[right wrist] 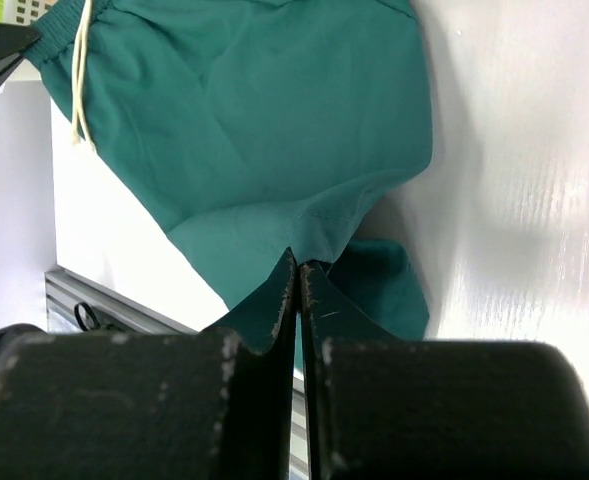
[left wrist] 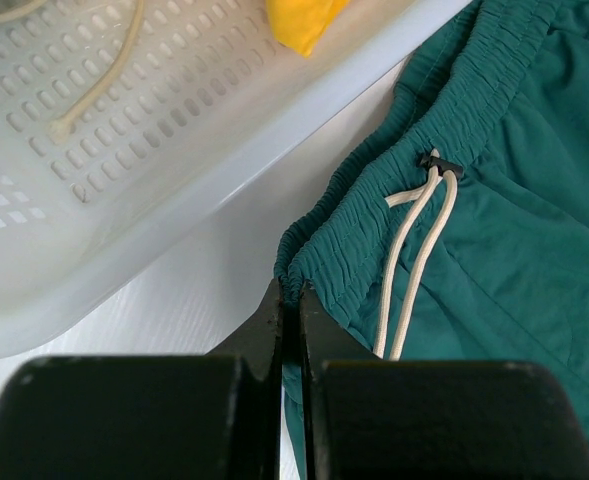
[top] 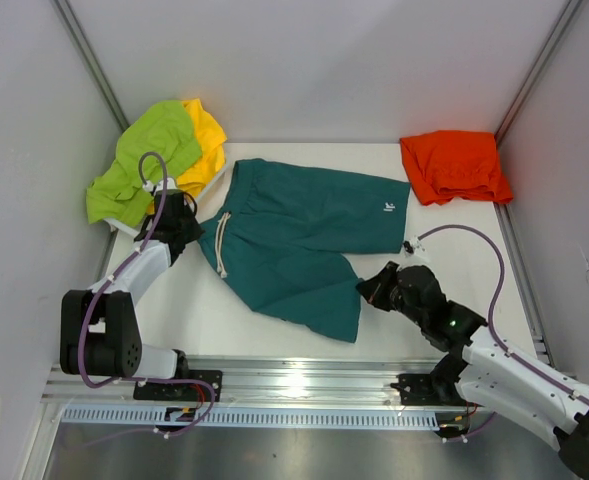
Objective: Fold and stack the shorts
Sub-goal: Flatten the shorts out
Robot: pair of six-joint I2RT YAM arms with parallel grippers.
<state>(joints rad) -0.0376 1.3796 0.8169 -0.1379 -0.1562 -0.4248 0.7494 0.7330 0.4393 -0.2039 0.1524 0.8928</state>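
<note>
Teal green shorts (top: pixel 299 240) lie spread on the white table, waistband and cream drawstring (left wrist: pixel 414 270) to the left. My left gripper (top: pixel 196 232) is shut on the waistband's near corner (left wrist: pixel 292 282). My right gripper (top: pixel 366 288) is shut on the hem of the near leg (right wrist: pixel 314 250), with the cloth pinched between its fingers. Orange shorts (top: pixel 456 165) lie folded at the back right. Lime green shorts (top: pixel 144 160) and yellow shorts (top: pixel 206 145) are heaped in a white basket at the back left.
The perforated white basket (left wrist: pixel 94 170) stands close to the left of my left gripper. An aluminium rail (top: pixel 294 385) runs along the near table edge. Grey walls close in the table at left, back and right.
</note>
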